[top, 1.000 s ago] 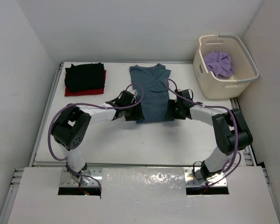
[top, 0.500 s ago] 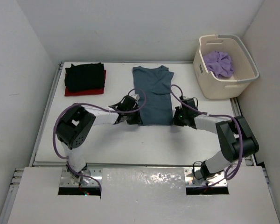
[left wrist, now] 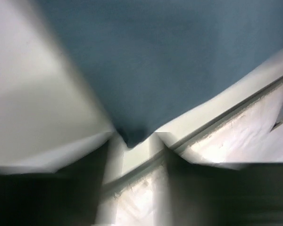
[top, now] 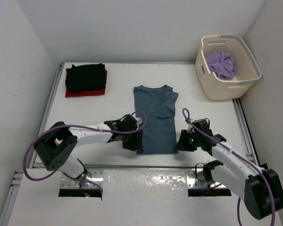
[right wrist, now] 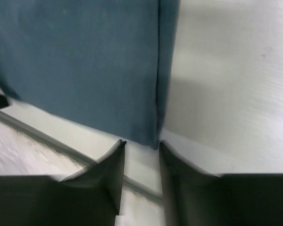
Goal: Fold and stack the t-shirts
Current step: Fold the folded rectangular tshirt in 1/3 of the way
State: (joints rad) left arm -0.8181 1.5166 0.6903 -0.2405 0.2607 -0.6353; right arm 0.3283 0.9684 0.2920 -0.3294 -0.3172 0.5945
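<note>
Well, the blue t-shirt (top: 154,117) lies flat and face up on the counter (top: 99,113), well apart from the basket (top: 226,89) and nearer the arms than the basket is. Its sleeves are turned in, so it makes one long strip with the collar on the basket's far-off level and the hem toward the counter's near edge.

Each arm has its tool at a hem corner. The left tool (top: 134,141) is at the corner farther from the basket, and the right tool (top: 181,141) is at the corner on the basket's side. In both wrist views the jaws stand a narrow gap apart with the cloth's corner right at their tips. Whether either one is actually pinching the cloth, I cannot tell. Taking both corners at once looks to me like the way to keep the hem straight, so the shirt could be drawn toward the counter's near edge in one even pull.

Inside the basket sits the purple t-shirt (top: 220,64), bunched in a heap and not yet folded.

Far across the counter from the basket, at about the same depth, the black t-shirt (top: 85,76) rests folded on top of the red t-shirt (top: 85,92), whose edge shows beneath it. I'd judge that is where the blue one goes next.
</note>
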